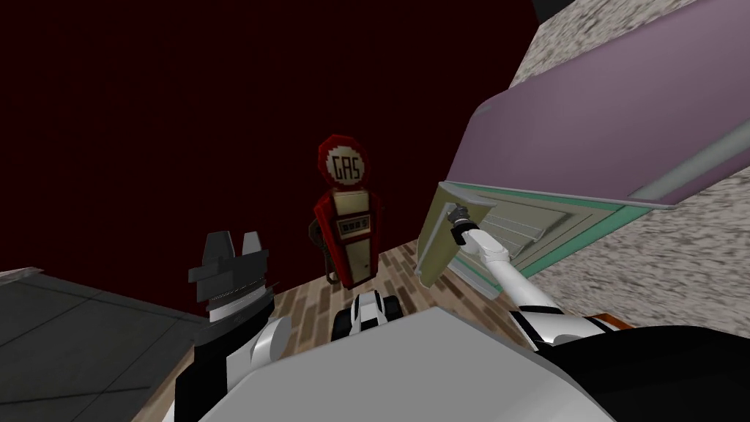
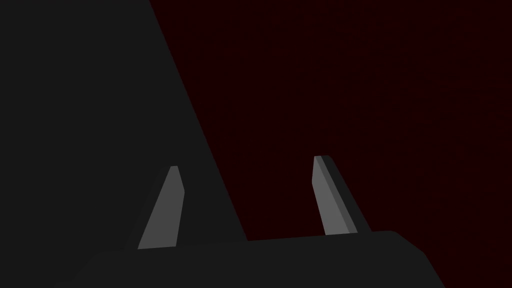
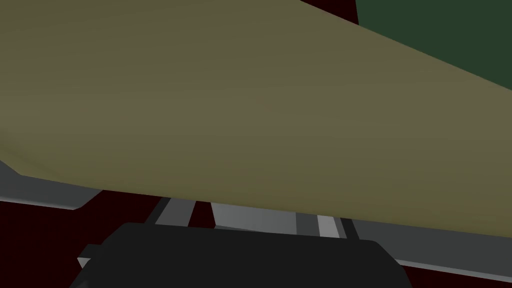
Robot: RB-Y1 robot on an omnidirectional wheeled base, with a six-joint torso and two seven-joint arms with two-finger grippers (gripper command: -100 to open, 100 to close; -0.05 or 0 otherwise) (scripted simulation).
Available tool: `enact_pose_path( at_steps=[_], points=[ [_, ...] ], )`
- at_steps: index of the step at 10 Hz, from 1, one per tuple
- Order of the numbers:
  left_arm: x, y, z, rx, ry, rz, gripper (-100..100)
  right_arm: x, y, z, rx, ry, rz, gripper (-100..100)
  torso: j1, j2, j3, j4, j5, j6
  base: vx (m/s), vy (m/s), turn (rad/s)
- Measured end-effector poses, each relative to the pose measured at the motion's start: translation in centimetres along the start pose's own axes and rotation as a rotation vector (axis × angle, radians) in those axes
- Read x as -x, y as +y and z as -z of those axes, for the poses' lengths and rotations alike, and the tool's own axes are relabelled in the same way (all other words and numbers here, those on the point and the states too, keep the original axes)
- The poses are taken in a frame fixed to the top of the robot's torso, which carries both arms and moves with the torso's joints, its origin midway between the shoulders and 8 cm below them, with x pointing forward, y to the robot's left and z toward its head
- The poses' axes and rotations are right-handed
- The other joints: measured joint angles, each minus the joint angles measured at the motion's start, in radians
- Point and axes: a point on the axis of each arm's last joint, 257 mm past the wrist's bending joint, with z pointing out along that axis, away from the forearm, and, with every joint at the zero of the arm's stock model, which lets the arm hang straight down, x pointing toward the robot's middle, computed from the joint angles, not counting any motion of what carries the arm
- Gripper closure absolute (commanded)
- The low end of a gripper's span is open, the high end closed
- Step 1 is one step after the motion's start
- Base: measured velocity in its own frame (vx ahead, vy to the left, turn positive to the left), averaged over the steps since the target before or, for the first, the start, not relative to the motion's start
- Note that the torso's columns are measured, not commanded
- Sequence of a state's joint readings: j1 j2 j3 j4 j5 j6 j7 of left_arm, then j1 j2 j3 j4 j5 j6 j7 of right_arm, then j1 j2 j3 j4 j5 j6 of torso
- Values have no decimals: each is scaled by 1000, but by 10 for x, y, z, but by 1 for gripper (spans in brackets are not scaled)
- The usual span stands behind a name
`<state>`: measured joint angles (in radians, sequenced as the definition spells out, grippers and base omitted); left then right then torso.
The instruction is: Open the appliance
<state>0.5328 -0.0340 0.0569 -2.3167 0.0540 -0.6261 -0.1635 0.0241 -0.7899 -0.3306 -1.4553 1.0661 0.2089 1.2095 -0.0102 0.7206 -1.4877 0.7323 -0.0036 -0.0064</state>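
The appliance point(image 1: 586, 110) is a purple box with teal trim at the right, tilted by the camera's roll. Its olive door point(image 1: 437, 238) stands partly open, swung out from the body, with pale shelves behind it. My right gripper point(image 1: 455, 214) is at the door's upper edge. In the right wrist view the olive door point(image 3: 240, 110) lies right in front. My fingers point(image 3: 327, 225) stand wide apart, open, with a grey bar point(image 3: 250, 220) between them and their tips hidden by the door. My left gripper point(image 1: 236, 245) point(image 2: 247, 162) is raised at the left, open and empty.
A red gas pump point(image 1: 348, 220) stands against the dark red wall straight ahead, on the wood-plank floor point(image 1: 395, 271). A dark grey surface point(image 1: 66, 337) lies at the lower left. Speckled grey wall point(image 1: 659, 249) surrounds the appliance.
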Motion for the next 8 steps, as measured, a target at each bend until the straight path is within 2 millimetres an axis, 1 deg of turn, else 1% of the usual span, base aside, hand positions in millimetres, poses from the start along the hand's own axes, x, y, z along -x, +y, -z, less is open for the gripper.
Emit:
enact_pose_path(
  at_steps=[3, 5, 6, 8],
  points=[
    [0, 0, 0, 0, 0, 0, 0, -19, 1, -1, -3, 51, 8, 100, -9, 1, 0, 2, 0, 0, 197, 185, -3],
    [0, 0, 0, 0, 0, 0, 0, -32, -4, -2, -13, 92, 18, 100, -6, 2, 1, 2, 1, 0, 169, 173, 14],
    [0, 0, 0, 0, 0, 0, 0, -42, -5, 0, -20, 115, 23, 100, -5, 1, 1, 2, 0, 1, 181, 163, -7],
    [0, 0, 0, 0, 0, 0, 0, -54, -10, -1, -29, 152, 30, 100, -2, 3, 2, 2, 1, 1, 175, 178, 7]
  ],
)
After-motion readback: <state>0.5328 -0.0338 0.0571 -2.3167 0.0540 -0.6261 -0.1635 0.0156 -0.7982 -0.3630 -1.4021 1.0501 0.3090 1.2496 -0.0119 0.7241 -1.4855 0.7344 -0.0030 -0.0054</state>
